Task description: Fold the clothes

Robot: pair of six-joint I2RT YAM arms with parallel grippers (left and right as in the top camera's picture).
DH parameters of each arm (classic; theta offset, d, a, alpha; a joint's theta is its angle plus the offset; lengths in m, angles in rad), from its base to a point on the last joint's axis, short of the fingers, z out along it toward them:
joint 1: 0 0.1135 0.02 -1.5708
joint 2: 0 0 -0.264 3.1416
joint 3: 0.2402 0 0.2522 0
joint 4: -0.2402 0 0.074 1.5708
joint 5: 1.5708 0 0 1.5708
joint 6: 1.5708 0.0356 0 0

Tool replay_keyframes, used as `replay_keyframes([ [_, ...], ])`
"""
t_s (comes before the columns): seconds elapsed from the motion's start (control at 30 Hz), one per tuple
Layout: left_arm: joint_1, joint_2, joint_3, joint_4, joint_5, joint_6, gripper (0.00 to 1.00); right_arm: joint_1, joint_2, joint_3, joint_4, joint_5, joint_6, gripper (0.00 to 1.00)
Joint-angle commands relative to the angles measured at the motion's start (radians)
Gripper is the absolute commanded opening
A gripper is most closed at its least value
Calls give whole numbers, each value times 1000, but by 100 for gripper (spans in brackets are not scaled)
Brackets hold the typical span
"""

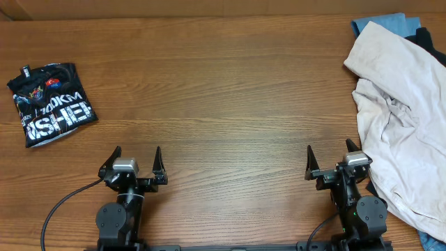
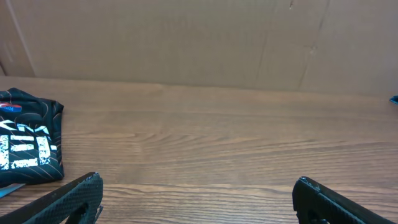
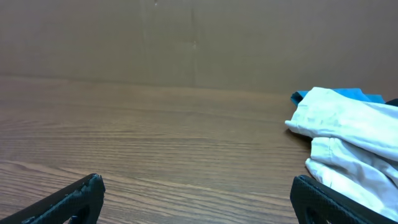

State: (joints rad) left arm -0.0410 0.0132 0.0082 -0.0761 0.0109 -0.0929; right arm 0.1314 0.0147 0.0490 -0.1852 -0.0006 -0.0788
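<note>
At the far left of the brown wooden worktop (image 1: 230, 84) lies the black T-shirt with big white lettering and thin orange lines (image 1: 51, 103). It is folded into a compact packet, slightly skewed, and sits well apart from everything else. I judge it done; it looks thin and limp, so if I move it I should pinch through all layers at one edge or it will fall open.

My left tool (image 1: 136, 152) rests at the near edge of the worktop, jaws spread wide and holding nothing. The black T-shirt is ahead of it and to its left. The middle of the worktop in front of it is bare wood.

My right tool (image 1: 329, 150) sits at the near edge too, jaws equally wide and empty. Just beside it, on its right, begins the crumpled cream fabric garment (image 1: 401, 118), a loose heap running from the far right corner down to the near edge. It looks soft, light and floppy, with deep creases. It will drape and drag rather than hold shape, and a pinch may catch more than one layer. I would take it at a hem or a corner, and the rounded fold nearest the centre looks easiest to reach.

A blue garment (image 1: 380, 24) peeks out beneath its far end, and a dark cloth (image 1: 426, 38) shows at the right edge; both are mostly covered.
</note>
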Motion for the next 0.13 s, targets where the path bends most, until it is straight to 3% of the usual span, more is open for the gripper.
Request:
replay_keyframes([
  [0.0, 8, -8, -3, -1, -7, 26, 100, -3, -12, 2, 5, -1, 0, 100],
  [0.1, 8, -8, -3, -1, -7, 26, 100, -4, -12, 2, 5, -1, 0, 100],
])
